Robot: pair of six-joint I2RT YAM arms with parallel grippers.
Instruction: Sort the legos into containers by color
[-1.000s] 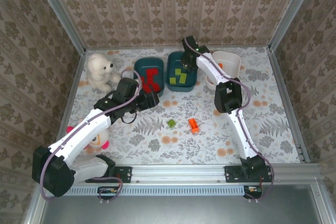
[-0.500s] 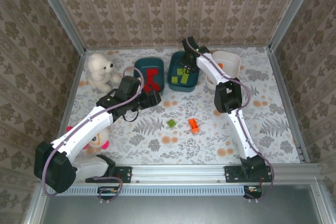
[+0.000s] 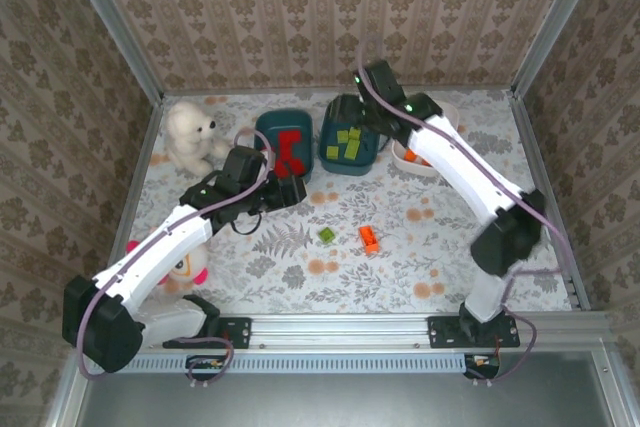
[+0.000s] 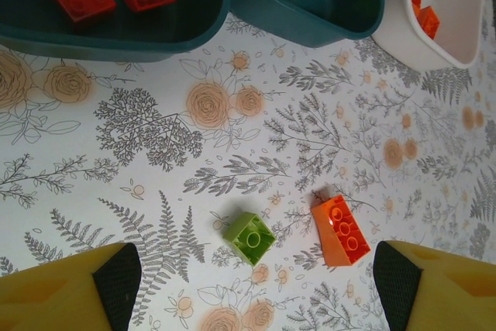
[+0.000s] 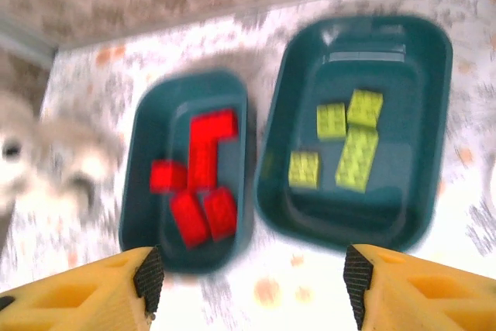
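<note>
Jaws both wide apart, apparently empty; right arm [image 3: 470, 172] arched over teal tubs [image 5: 407, 160].

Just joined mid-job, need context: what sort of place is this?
Probably a staged lab test cell, not a home: aluminium frame, wallpaper-print panel walls, and a floral-covered table.

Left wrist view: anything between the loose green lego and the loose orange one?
Nothing. The green lego and the orange lego lie apart, with bare floral table cover between them. The left wrist view shows it, and the top view agrees.
</note>
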